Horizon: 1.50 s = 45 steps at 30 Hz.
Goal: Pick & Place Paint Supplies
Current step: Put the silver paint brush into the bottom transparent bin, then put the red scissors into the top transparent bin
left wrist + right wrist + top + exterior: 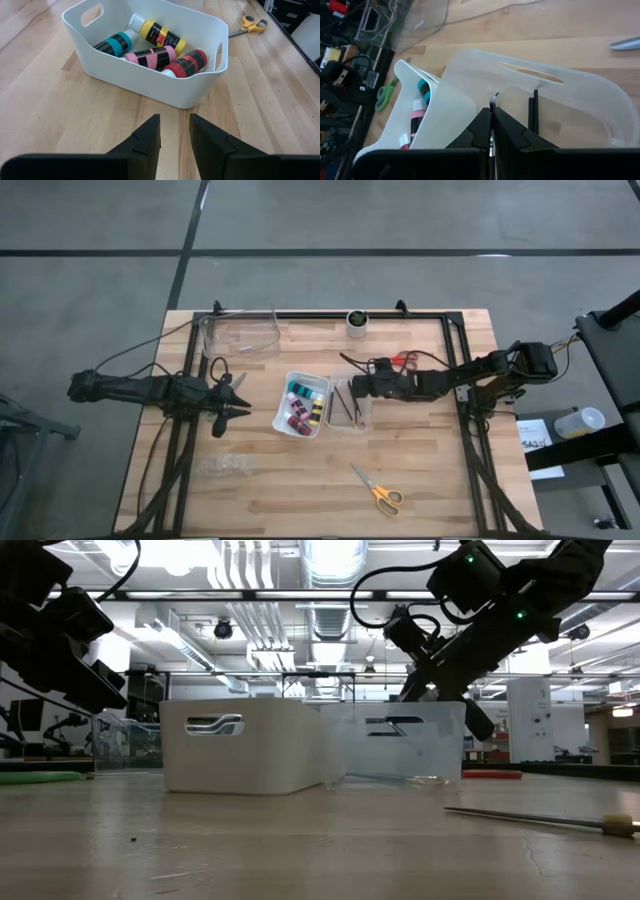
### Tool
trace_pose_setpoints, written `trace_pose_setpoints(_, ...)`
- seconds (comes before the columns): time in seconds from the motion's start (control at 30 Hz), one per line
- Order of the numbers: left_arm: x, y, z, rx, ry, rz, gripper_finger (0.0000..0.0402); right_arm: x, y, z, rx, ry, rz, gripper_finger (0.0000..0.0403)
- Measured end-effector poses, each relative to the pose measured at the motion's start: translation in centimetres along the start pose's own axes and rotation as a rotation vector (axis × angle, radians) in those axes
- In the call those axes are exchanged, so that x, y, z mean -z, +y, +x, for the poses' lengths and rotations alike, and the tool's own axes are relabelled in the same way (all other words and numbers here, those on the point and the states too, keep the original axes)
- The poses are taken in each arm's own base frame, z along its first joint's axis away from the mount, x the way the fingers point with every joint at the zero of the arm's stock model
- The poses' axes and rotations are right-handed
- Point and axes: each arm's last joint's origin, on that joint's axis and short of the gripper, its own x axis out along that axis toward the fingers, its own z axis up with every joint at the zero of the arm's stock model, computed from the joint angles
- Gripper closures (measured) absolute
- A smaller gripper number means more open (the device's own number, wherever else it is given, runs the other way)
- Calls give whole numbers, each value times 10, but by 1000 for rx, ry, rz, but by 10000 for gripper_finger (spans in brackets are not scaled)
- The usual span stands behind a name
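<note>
Right gripper [491, 131]: hanging over the clear bin [350, 406], fingers clenched on a thin brush [492, 107] whose metal tip pokes out just past the fingertips.
Brushes in the clear bin: a dark stick [535, 110] lies on the bin's floor right beside the held one; from above, thin dark lines [340, 404] run lengthwise in that bin.
Clear bin: translucent, rounded corners, a slot handle in its end wall, sitting tight against the white bin [285, 412] at mid-table.
Left gripper [174, 134]: low over bare wood just short of the white bin, fingers parted with a narrow gap, nothing between them.
White bin: four paint bottles lying on their sides, packed together.
Teal bottle [116, 42]: teal band, black label, white cap.
Yellow bottle [155, 32]: yellow and black, white cap toward the bin's far wall.
Pink-purple bottle [152, 56]: pink body with a black band, lying in the middle.
Red bottle [187, 62]: red with a black band, nearest the handle cut-out.
Yellow scissors [377, 490]: flat on the table near the front edge, well apart from both bins, blades together as far as I can tell.
Red scissors [404, 360]: red handles peeking out by the right arm, partly hidden.
Green scissors [384, 94]: green handles on the table beyond the white bin.
</note>
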Motion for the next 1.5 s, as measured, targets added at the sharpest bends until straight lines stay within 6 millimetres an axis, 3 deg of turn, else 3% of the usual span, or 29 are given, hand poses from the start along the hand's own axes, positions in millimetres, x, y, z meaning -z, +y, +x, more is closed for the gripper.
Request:
trace_pose_setpoints(0.47,0,0,0,0,0,0,294,0,0,0,1,0,-22,291)
trace_pose_setpoints(0.83,0,0,0,0,-1,0,294,-8,21,-8,-207,-10,-168,280)
trace_pose_setpoints(1.2,0,0,0,0,-1,0,294,-27,24,-55,-216,14,-353,280)
trace_pose_setpoints(1.5,0,0,0,0,-1,0,294,-44,-2,-98,-23,70,-527,280)
